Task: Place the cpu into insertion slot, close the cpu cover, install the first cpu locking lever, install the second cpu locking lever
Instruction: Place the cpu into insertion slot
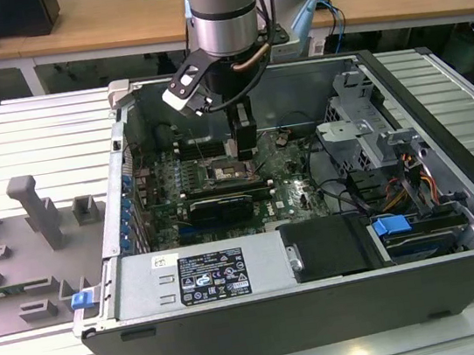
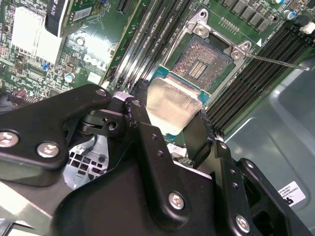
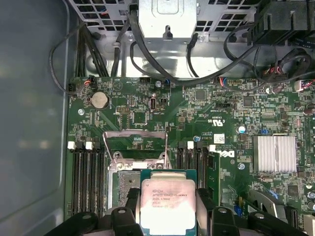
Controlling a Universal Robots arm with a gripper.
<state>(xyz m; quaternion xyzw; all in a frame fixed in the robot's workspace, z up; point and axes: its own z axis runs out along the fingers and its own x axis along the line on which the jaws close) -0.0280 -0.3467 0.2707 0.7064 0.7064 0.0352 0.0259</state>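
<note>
Tool (image 2: 170, 115) clamps one cpu (image 3: 168, 204) just above the single bare socket (image 2: 204, 59), one cover (image 3: 140, 158) raised beside it; memory slots (image 3: 88, 177) flank both sides inside the computer case (image 1: 240, 327).

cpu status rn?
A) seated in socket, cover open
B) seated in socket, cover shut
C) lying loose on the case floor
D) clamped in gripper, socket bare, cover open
D: the gripper is shut on the cpu, the socket has its pin field exposed, and the cpu cover stands swung open.
</note>
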